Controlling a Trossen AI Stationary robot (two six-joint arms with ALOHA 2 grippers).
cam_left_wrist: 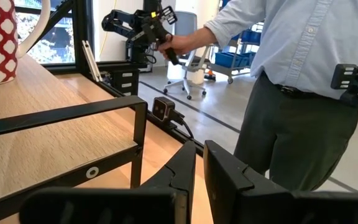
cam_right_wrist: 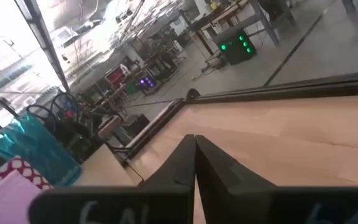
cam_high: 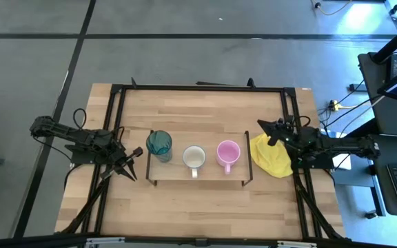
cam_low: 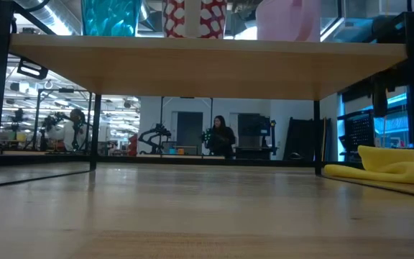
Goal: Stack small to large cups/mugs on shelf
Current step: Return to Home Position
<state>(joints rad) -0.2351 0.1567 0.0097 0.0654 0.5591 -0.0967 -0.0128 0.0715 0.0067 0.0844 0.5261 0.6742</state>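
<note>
Cups all stand on the shelf point(cam_high: 216, 173): the teal tumbler point(cam_high: 159, 144) at its left end, the white mug point(cam_high: 194, 157) with a red-patterned outside in the middle, and the pink mug point(cam_high: 228, 151) toward the right. They are upright, side by side in a row and apart from one another, none nested inside another. Placing looks finished, though from above I cannot tell whether the row truly runs small to large. Both arms are already clear of the shelf. The left end effector point(cam_high: 131, 165) hangs just beside the shelf's left end, near the tumbler, its fingers closed on nothing. The right end effector point(cam_high: 273, 131) sits off the shelf's right end, by the yellow cloth point(cam_high: 271, 157) on the tabletop point(cam_high: 185, 103), fingers pressed together and empty.
</note>
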